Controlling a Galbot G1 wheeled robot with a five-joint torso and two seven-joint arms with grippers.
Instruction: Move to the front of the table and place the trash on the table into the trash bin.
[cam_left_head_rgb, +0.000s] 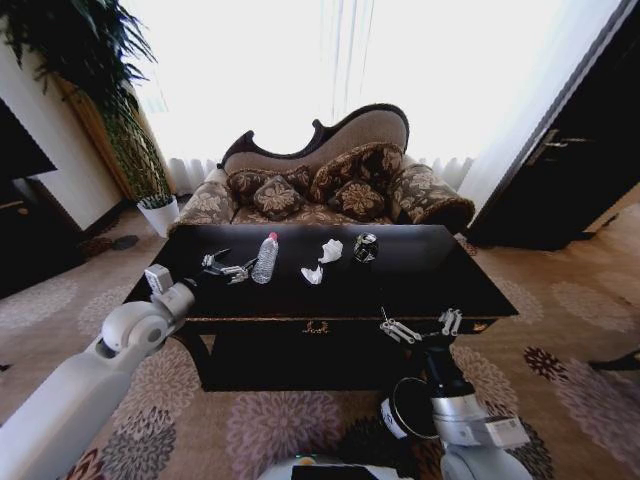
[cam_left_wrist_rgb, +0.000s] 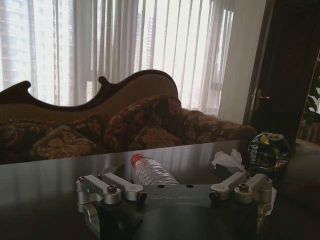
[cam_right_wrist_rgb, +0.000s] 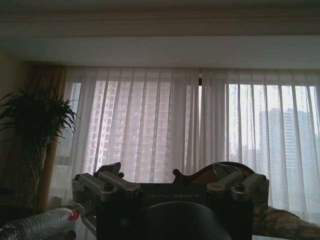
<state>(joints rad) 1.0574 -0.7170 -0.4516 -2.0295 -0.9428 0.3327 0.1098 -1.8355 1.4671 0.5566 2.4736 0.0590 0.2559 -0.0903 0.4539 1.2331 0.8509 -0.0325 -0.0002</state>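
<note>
We're in a home living room: a carved sofa (cam_left_head_rgb: 330, 175) piled with patterned cushions (cam_left_head_rgb: 356, 198), sheer curtains (cam_left_head_rgb: 330, 70) over a bright window, a flowered carpet (cam_left_head_rgb: 560, 330) underfoot, a tall potted plant (cam_left_head_rgb: 95, 80) in the corner.

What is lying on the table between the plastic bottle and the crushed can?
In the head view, two crumpled white paper scraps lie on the table between the bottle and the can.
</note>
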